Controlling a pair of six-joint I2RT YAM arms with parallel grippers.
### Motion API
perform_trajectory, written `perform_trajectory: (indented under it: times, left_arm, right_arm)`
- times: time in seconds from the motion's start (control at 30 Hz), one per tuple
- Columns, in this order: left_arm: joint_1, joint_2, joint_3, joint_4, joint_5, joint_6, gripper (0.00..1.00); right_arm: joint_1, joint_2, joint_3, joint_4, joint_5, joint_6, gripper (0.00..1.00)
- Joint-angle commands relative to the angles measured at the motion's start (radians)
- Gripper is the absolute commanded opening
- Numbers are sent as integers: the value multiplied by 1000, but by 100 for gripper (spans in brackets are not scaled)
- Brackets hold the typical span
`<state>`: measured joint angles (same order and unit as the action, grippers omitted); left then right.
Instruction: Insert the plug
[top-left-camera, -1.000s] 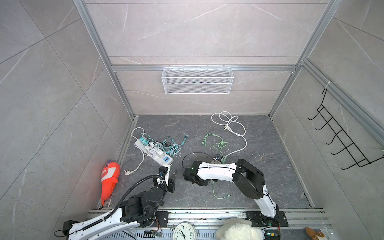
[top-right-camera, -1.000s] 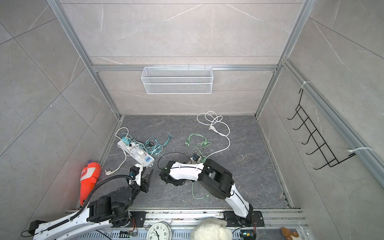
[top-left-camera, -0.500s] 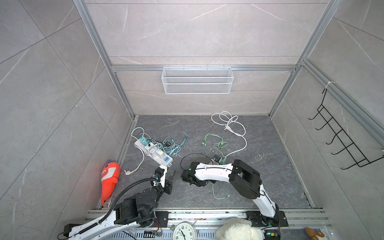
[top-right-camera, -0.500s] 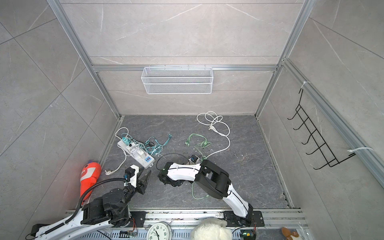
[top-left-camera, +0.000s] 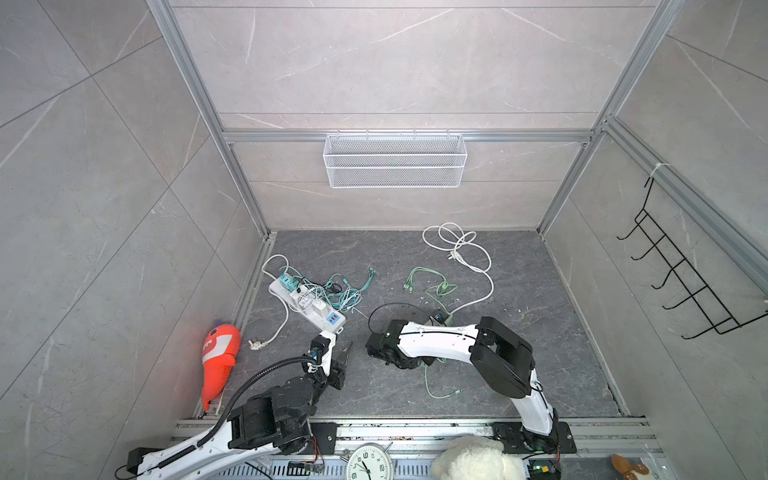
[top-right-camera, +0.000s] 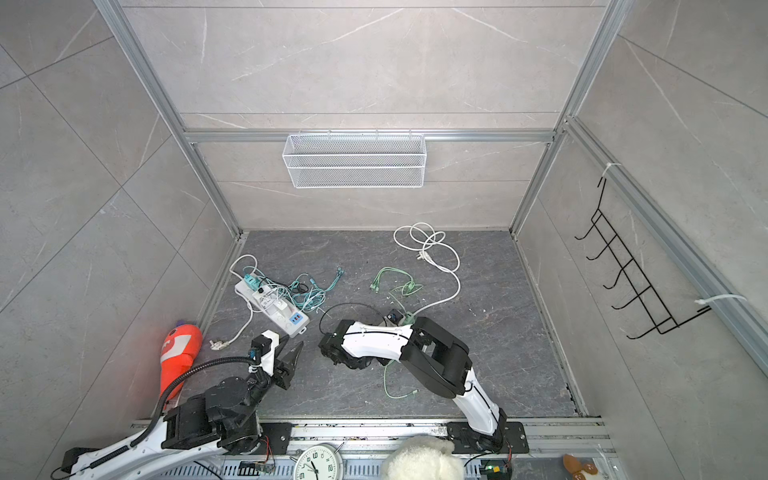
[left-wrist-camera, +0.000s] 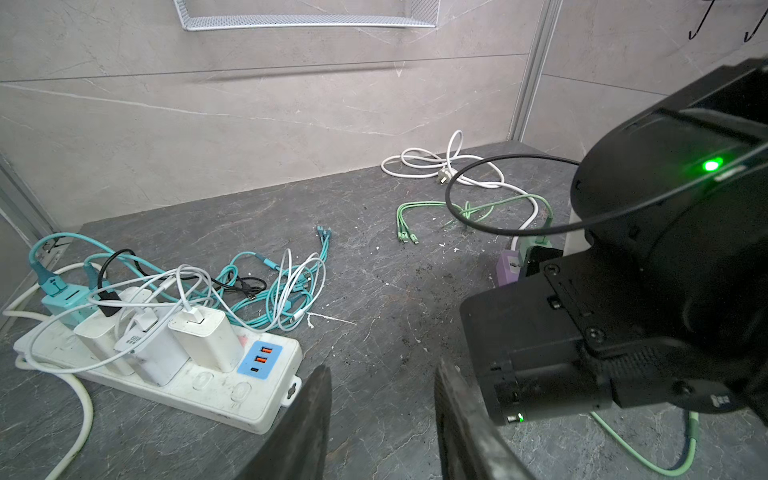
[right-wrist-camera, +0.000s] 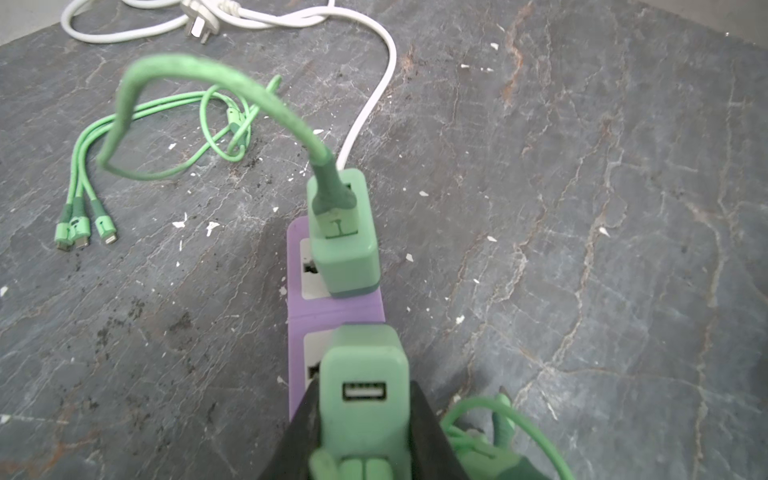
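Standing here watching, and the right gripper (right-wrist-camera: 365, 390) has its two black fingers clamped tight on the sides of the green plug (right-wrist-camera: 361, 357), the little cube charger with the USB port facing up. The plug sits right over the nearer socket of the purple power strip (right-wrist-camera: 332, 307). I honestly can't tell if the prongs are in or just resting on top. A second green charger (right-wrist-camera: 343, 245) is already plugged into the next socket along, with a green cable (right-wrist-camera: 208, 75) arcing out of it.

In both top views that whole spot is just right of centre in the lower half, mostly tucked behind the right arm (top-left-camera: 436, 343), so you barely see the strip from up there.

The left gripper (left-wrist-camera: 382, 365) is partway open, with a clear gap between the fingers and only bare dark floor showing through it. It's holding nothing. In both top views it's lower left of centre, just below the end of the white power strip (top-left-camera: 322, 322), close to it but not touching as far as I can see.
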<state>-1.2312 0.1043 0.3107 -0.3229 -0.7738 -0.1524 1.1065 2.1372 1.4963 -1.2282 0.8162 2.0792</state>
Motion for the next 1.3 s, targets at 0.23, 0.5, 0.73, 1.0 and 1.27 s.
perform_trajectory:
  times: [0.23,0.5,0.73,1.0,1.27]
  left_arm:
    - [-6,-10,104,-78,7,-40,44]
    - [-6,29,146,-127,-29,-62,44]
    - [-6,30,143,-117,-51,-74,44]
    - [-7,102,160,-107,-71,-83,43]
    - [-6,157,142,-27,-74,-85,43]
  right_arm:
    - [-134,133,-110,332,-451,-98,0]
    - [-175,203,-63,394,-579,-272,0]
    - [-196,187,-83,445,-617,-350,0]
    - [-209,155,-221,609,-654,-351,0]
    - [-212,148,-213,643,-647,-392,0]
